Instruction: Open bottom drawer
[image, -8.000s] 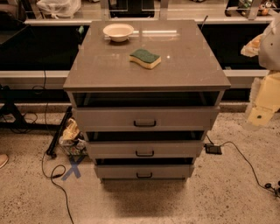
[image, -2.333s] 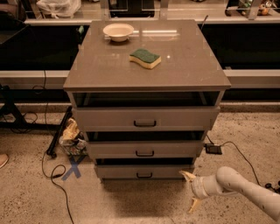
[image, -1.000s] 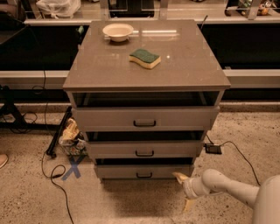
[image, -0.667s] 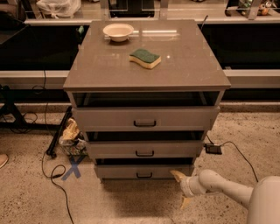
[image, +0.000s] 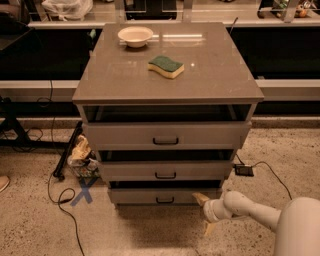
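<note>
The bottom drawer (image: 145, 196) is the lowest of three grey-taupe fronts in the cabinet, with a small black bar handle (image: 165, 200) at its centre. It stands a little way out, with a dark gap above it. My gripper (image: 204, 214) is low over the floor at the drawer's right front corner, to the right of the handle. It is open and holds nothing. Its upper fingertip (image: 200, 198) is close to the drawer front; whether it touches I cannot tell. The white arm (image: 260, 215) comes in from the lower right.
The middle drawer (image: 130, 171) and top drawer (image: 125, 135) also stand slightly out. A bowl (image: 135, 36) and a sponge (image: 166, 66) lie on the cabinet top (image: 210, 75). Cables and a bag (image: 82, 156) lie on the floor at left; a small adapter (image: 243, 170) and its cable lie at right.
My gripper has moved down, from high up at the right of the cabinet to the bottom drawer's right front corner. The drawers have not moved.
</note>
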